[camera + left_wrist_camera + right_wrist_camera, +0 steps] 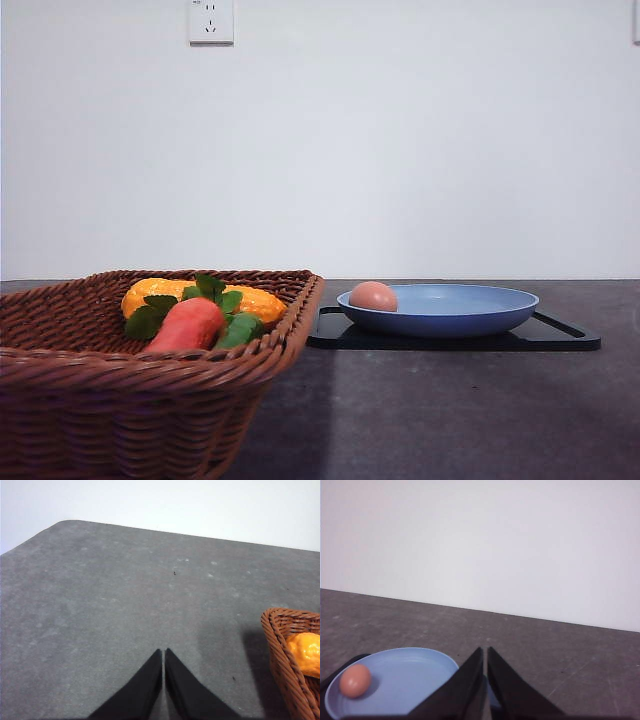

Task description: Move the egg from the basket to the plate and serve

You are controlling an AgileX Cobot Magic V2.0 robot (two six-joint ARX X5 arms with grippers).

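Front view shows the egg [373, 296] lying in the light blue plate [470, 312], at its left side, close to the rim. The plate stands on a flat black tray [565, 335], and the tray's left edge is just beside the right corner of the wicker basket [150, 400]. In the basket I see a carrot [188, 324] with green leaves and behind it a bumpy yellow-orange corn-like piece [255, 300]. The dark table [450, 420] in front of the tray and to the right of the basket is open. In my right wrist view my right claw [485, 652] is clenched, the two black fingers meeting with nothing between them; it is held back from the plate, and the egg sits at the far side of the plate from it. In my left wrist view my left claw [163, 653] is also clenched and holds nothing, over bare grey table, with the basket's braided corner near and the table's edge well apart from it.
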